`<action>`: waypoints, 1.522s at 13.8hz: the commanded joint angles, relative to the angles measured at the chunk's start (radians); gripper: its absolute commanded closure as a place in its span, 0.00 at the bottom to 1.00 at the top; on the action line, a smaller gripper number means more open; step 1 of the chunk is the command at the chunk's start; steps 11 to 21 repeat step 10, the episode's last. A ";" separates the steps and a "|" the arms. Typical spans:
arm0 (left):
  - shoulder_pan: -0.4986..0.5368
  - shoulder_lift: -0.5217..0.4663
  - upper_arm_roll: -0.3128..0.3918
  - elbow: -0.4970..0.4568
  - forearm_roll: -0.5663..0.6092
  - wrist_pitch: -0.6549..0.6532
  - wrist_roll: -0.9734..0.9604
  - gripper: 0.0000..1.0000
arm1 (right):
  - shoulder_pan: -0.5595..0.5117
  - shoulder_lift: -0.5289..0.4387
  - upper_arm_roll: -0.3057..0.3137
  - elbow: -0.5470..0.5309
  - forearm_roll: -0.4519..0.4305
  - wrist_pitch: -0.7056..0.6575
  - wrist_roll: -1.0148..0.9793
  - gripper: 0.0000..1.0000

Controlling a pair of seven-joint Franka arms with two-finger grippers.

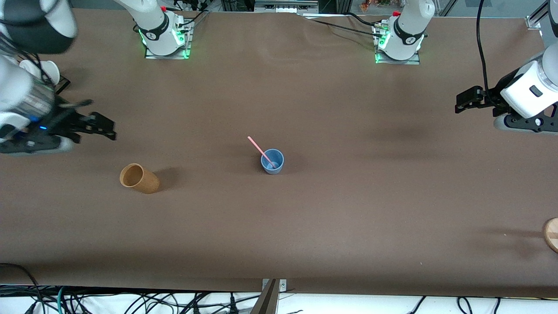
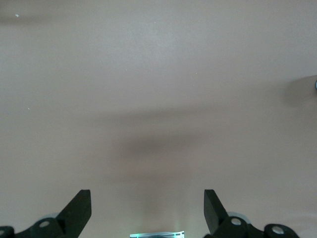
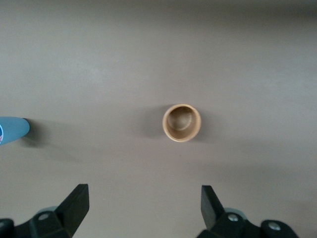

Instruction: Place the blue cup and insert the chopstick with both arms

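The blue cup [image 1: 272, 162] stands upright at the middle of the table. The pink chopstick [image 1: 258, 147] stands in it, leaning out over the rim toward the right arm's end. My right gripper [image 1: 104, 127] is open and empty, up over the table at the right arm's end. Its wrist view [image 3: 143, 188] shows the tan cup [image 3: 182, 122] and an edge of the blue cup [image 3: 12, 130]. My left gripper [image 1: 463, 102] is open and empty over the left arm's end. Its wrist view [image 2: 147, 193] shows only bare table.
A tan-brown cup [image 1: 138, 178] stands toward the right arm's end, slightly nearer the front camera than the blue cup. White cups [image 1: 42, 69] stand at the right arm's end. A wooden disc [image 1: 552, 233] lies at the left arm's end, near the front edge.
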 commanded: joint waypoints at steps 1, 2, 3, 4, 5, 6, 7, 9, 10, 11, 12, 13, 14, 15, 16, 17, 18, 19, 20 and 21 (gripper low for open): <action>-0.005 -0.003 0.002 0.008 0.005 0.005 0.017 0.00 | -0.144 -0.160 0.126 -0.179 -0.057 -0.003 -0.007 0.00; -0.003 -0.003 0.002 0.008 0.005 0.005 0.017 0.00 | -0.155 -0.180 0.134 -0.219 -0.063 0.010 -0.007 0.00; -0.005 -0.003 0.002 0.008 0.005 0.005 0.015 0.00 | -0.158 -0.179 0.134 -0.224 -0.062 0.007 -0.010 0.00; -0.005 -0.003 0.002 0.008 0.005 0.005 0.015 0.00 | -0.156 -0.171 0.136 -0.212 -0.065 0.006 -0.008 0.00; -0.005 -0.003 0.002 0.008 0.005 0.005 0.015 0.00 | -0.156 -0.159 0.136 -0.194 -0.065 0.004 -0.008 0.00; -0.005 -0.003 0.002 0.008 0.005 0.005 0.015 0.00 | -0.156 -0.142 0.136 -0.169 -0.068 -0.002 -0.010 0.00; -0.005 -0.003 0.002 0.008 0.005 0.005 0.015 0.00 | -0.155 -0.139 0.136 -0.164 -0.077 -0.011 -0.008 0.00; -0.005 -0.003 0.002 0.008 0.005 0.005 0.015 0.00 | -0.158 -0.136 0.134 -0.163 -0.070 -0.011 -0.010 0.00; -0.005 -0.003 0.002 0.008 0.005 0.005 0.015 0.00 | -0.156 -0.136 0.134 -0.163 -0.070 -0.011 -0.007 0.00; -0.005 -0.003 0.002 0.008 0.005 0.005 0.015 0.00 | -0.156 -0.136 0.134 -0.163 -0.070 -0.011 -0.007 0.00; -0.005 -0.003 0.002 0.008 0.005 0.005 0.015 0.00 | -0.156 -0.136 0.134 -0.163 -0.070 -0.011 -0.007 0.00; -0.005 -0.003 0.002 0.008 0.005 0.005 0.015 0.00 | -0.156 -0.136 0.134 -0.163 -0.070 -0.011 -0.007 0.00; -0.005 -0.003 0.002 0.008 0.005 0.005 0.015 0.00 | -0.156 -0.136 0.134 -0.163 -0.070 -0.011 -0.007 0.00; -0.005 -0.003 0.002 0.008 0.005 0.005 0.015 0.00 | -0.156 -0.136 0.134 -0.163 -0.070 -0.011 -0.007 0.00; -0.005 -0.003 0.002 0.008 0.005 0.005 0.015 0.00 | -0.156 -0.136 0.134 -0.163 -0.070 -0.011 -0.007 0.00; -0.005 -0.003 0.002 0.008 0.005 0.005 0.015 0.00 | -0.156 -0.136 0.134 -0.163 -0.070 -0.011 -0.007 0.00; -0.005 -0.003 0.002 0.008 0.005 0.005 0.015 0.00 | -0.156 -0.136 0.134 -0.163 -0.070 -0.011 -0.007 0.00; -0.005 -0.003 0.002 0.008 0.005 0.005 0.015 0.00 | -0.156 -0.136 0.134 -0.163 -0.070 -0.011 -0.007 0.00; -0.005 -0.003 0.002 0.008 0.005 0.005 0.015 0.00 | -0.156 -0.136 0.134 -0.163 -0.070 -0.011 -0.007 0.00; -0.005 -0.003 0.002 0.008 0.005 0.005 0.015 0.00 | -0.156 -0.136 0.134 -0.163 -0.070 -0.011 -0.007 0.00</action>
